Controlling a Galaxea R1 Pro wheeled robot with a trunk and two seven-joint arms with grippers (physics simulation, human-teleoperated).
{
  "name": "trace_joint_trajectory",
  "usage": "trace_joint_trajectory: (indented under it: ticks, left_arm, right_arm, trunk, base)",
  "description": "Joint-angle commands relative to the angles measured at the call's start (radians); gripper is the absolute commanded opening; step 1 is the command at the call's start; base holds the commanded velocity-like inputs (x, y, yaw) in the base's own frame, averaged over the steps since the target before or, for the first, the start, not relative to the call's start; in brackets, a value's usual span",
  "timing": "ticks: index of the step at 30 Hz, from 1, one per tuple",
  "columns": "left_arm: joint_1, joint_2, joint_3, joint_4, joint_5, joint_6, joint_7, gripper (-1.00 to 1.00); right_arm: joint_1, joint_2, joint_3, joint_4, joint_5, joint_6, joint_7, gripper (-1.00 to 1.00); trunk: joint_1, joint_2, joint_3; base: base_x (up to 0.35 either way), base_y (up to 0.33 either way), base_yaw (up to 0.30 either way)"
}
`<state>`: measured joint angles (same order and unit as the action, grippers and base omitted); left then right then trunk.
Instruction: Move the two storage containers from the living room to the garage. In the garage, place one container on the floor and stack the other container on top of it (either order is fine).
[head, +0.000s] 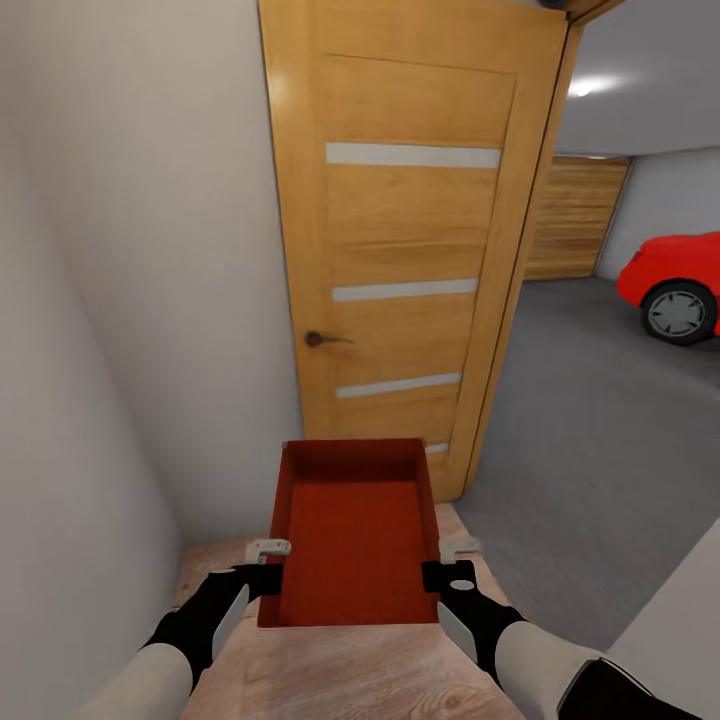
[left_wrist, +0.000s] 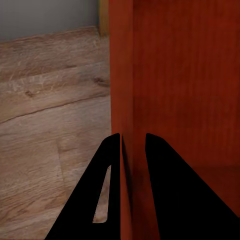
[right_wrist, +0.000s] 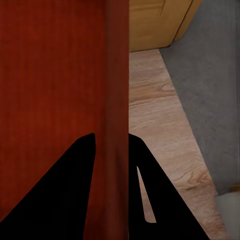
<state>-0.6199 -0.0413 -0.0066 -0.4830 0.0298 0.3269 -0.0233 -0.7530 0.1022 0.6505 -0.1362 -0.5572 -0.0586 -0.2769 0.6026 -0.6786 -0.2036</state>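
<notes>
I carry one orange-red storage container, an open-top bin held level in front of me above the wood-plank floor. My left gripper is shut on its left wall, and in the left wrist view the black fingers pinch that wall. My right gripper is shut on the right wall; the right wrist view has its fingers astride the wall. Through the doorway at the right lies the garage with its dark grey floor.
A light-wood door with a dark handle stands open straight ahead, close to the bin's far end. A white wall hems in my left side. A red car and a wooden garage door lie beyond.
</notes>
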Motion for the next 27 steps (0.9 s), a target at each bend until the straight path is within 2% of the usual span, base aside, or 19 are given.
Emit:
trace_joint_trajectory:
  ticks: [1,16,27]
  left_arm:
    - [0.000,0.001,0.010,0.000,0.001,0.006,0.003,-1.00]
    - [0.000,0.001,0.010,0.000,0.001,0.004,0.003,-1.00]
    - [0.000,0.001,0.010,0.000,0.001,0.003,0.003,-1.00]
  right_arm:
    - [-0.002,-0.013,-0.045,0.000,0.008,-0.037,-0.030,-1.00]
    - [-0.002,-0.013,-0.045,0.000,0.008,-0.037,-0.030,-1.00]
    - [-0.002,-0.013,-0.045,0.000,0.008,-0.037,-0.030,-1.00]
  trunk:
    - [0.001,-0.001,-0.001]
    - [0.001,-0.001,-0.001]
    - [0.001,-0.001,-0.001]
  base:
    - [0.245,0.215,-0.250]
    - [0.237,0.178,-0.250]
    - [0.170,0.027,-0.250]
